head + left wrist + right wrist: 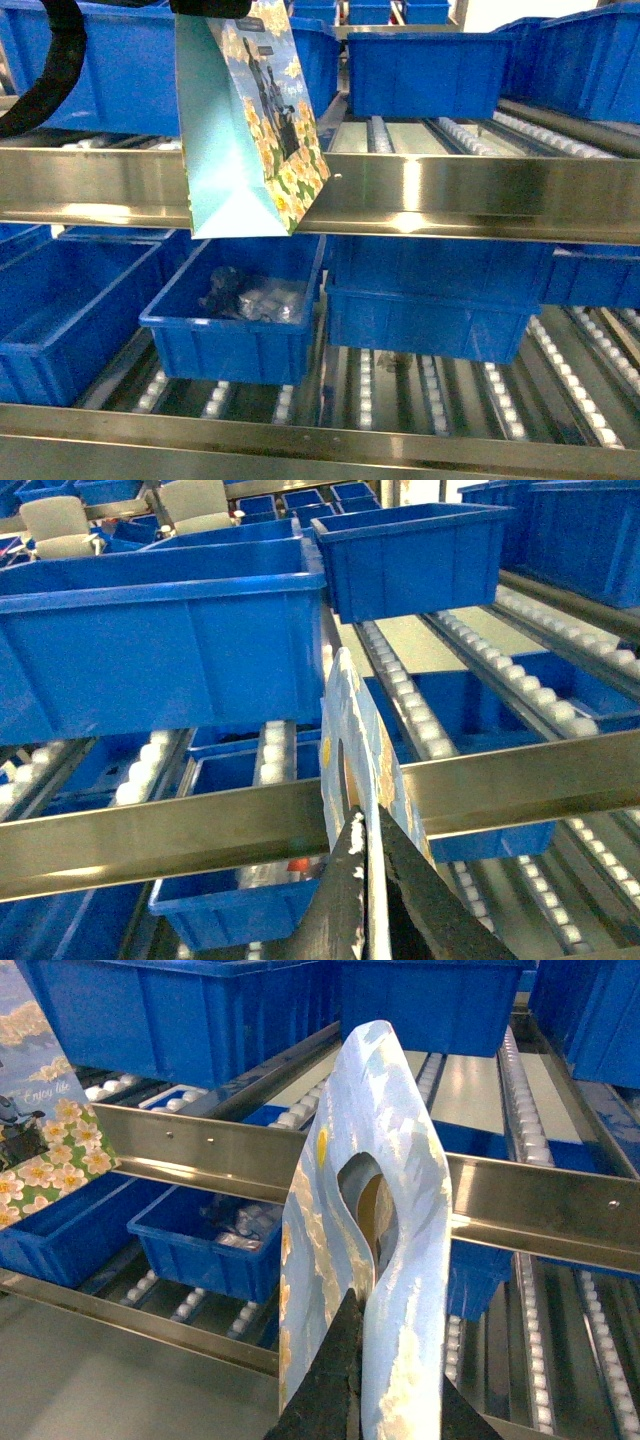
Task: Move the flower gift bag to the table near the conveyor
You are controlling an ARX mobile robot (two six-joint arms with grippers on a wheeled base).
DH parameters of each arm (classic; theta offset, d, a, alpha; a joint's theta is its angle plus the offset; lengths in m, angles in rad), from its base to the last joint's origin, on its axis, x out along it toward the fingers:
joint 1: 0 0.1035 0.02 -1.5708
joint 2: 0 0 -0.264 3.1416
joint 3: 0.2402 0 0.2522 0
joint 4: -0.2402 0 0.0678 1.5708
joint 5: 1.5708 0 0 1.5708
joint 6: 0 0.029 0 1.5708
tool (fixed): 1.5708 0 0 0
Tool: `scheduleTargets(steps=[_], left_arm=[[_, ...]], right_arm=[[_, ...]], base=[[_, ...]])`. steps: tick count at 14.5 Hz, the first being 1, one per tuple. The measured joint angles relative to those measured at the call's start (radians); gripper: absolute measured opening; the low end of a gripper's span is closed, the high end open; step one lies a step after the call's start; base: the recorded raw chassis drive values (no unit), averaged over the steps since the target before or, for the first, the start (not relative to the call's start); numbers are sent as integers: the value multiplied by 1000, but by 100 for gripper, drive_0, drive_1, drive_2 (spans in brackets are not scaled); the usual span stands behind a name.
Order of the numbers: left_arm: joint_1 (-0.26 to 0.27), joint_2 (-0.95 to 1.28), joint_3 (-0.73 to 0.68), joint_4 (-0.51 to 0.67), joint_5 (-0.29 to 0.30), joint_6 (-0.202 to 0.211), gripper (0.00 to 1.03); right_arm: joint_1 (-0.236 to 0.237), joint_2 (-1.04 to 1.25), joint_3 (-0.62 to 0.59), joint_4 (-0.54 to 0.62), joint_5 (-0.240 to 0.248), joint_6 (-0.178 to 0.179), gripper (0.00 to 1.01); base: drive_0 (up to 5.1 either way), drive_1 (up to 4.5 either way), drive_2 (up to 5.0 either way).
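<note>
Flower gift bag (255,120): teal side panel, yellow-white daffodil print, hanging in the air in front of the conveyor (420,190) rail; "Enjoy life" reads on it in the right wrist view. Left gripper (365,865) pinches the bag's top edge from above. Right gripper (362,1360) is pinching a second, pale blue bag (370,1210) by its handle cutout, both arms raised before the blue bins (235,320).

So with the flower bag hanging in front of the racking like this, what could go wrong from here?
1. The flower gift bag hangs with its bottom corner across the conveyor front rail; moving it sideways could snag it there.
2. The left gripper pinches only the bag's thin top edge by the handle cut-out, so it might slip or tear.
3. The right gripper holds a pale blue bag nearby; the two could bump.
</note>
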Motion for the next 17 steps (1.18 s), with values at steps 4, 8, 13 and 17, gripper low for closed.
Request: scheduleTargets(steps=[4,8,13,17], left_arm=[[0,0,0,1,0,0,2],[0,0,0,-1,0,0,2],[2,0,0,4,0,0,2],[2,0,0,0,0,0,2]], right_arm=[[0,1,0,-2,0,0,2],[0,0,0,-2,0,0,2],[0,0,0,3,0,0,2],[0,1,0,-3,0,0,2]], base=[[0,0,0],[0,0,0],[-299,149,149],[-498,248,248]])
